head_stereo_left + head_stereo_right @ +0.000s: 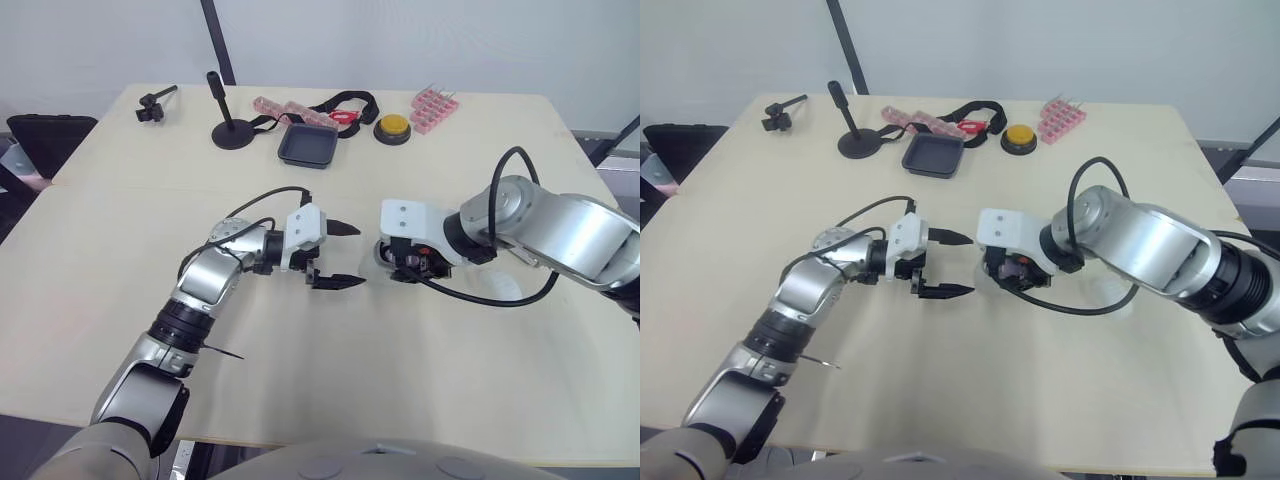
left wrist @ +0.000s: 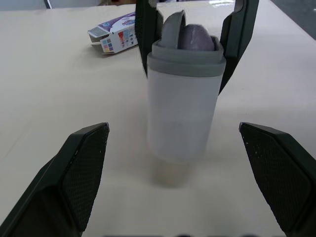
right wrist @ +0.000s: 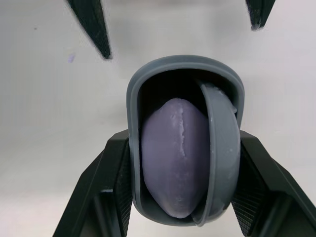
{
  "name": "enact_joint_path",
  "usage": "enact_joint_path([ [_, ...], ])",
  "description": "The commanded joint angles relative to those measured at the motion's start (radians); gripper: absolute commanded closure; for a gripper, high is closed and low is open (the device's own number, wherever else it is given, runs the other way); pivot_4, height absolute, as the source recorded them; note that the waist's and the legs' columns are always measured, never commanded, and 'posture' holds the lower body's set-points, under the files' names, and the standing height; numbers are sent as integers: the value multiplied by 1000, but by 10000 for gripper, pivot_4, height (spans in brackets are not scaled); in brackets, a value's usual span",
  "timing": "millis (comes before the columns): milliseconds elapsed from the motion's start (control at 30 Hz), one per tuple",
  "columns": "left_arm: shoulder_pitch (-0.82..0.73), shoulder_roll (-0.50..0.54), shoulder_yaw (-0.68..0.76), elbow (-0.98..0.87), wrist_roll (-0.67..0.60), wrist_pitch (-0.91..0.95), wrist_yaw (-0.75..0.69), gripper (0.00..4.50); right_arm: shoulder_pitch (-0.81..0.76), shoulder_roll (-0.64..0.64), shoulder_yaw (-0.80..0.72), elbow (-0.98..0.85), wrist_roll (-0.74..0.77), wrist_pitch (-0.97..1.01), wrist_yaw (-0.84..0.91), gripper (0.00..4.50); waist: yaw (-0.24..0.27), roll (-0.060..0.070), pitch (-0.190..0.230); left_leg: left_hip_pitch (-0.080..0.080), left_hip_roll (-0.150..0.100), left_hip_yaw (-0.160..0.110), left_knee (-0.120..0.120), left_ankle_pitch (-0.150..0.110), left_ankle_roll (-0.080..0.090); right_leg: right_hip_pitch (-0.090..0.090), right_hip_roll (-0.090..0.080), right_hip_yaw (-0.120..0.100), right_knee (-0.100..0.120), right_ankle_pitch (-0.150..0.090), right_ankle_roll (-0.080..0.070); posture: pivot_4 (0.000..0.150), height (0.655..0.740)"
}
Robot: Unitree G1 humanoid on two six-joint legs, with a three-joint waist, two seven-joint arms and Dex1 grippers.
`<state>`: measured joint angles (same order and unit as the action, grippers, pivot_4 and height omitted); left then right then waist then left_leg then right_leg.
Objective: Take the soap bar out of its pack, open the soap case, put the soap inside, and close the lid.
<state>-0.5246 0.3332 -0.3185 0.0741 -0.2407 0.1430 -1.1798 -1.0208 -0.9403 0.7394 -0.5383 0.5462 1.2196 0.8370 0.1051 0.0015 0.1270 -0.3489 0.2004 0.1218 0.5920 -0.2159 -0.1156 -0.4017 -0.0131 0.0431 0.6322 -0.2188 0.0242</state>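
Right pincer (image 3: pixel 182 140) is clenching the soap case (image 2: pixel 183 106) with soap (image 3: pixel 170 158) inside; left pincer (image 1: pixel 358 255) is hanging released, facing it

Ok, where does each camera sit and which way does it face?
Left eye view: head, facing forward and down over the beige table; both arms, open left claw, right claw.
Right eye view: same head, same scene.
Left wrist view: left wrist, along its black fingers at the grey-rimmed translucent soap case.
Right wrist view: right wrist, into that case at the purple soap bar; its fingers clamp it.
Both wrist views share the case.
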Motion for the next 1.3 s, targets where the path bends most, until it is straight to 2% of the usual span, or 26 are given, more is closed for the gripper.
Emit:
enact_joint_path([
  [33, -23, -27, -17, -5, 1, -15, 2, 92, -4, 8, -1, -6, -64, -19, 23, 22475, 1, 0, 0, 0, 0, 0, 0, 0, 0, 0, 0, 0, 0, 0, 0, 1500, 7400],
  [633, -41, -63, -47, 43, 33, -48, 17, 92, 34, 47, -3, -38, -160, -9, 63, 22475, 1, 0, 0, 0, 0, 0, 1, 0, 1, 0, 0, 0, 2, 0, 0, 1500, 7400],
  [767, -50, -77, -58, 79, 81, -88, 62, 92, 37, 52, -6, -48, -169, -15, 69, 22475, 1, 0, 0, 0, 0, 0, 1, 1, 1, 0, 0, 0, 3, 0, 0, 1500, 7400],
  [900, -47, -77, -63, 85, 87, -97, 48, 92, 35, 59, -7, -53, -178, -14, 73, 22475, 1, 0, 0, 0, 0, 0, 1, 1, 1, 0, 0, 0, 3, 0, 0, 1500, 7400],
  [1067, -46, -83, -60, 75, 81, -92, 43, 14524, 35, 67, -14, -64, -181, -2, 74, 22475, 2, 0, 0, 1, 0, 0, 1, 1, 1, 0, 0, 0, 3, 0, 0, 1500, 7400],
  [1300, -47, -85, -60, 78, 87, -100, 51, 14524, 41, 71, -18, -77, -191, 6, 79, 22475, 2, 0, 0, 1, 0, 0, 1, 1, 1, 0, 0, 0, 4, 0, 0, 1500, 7400],
])
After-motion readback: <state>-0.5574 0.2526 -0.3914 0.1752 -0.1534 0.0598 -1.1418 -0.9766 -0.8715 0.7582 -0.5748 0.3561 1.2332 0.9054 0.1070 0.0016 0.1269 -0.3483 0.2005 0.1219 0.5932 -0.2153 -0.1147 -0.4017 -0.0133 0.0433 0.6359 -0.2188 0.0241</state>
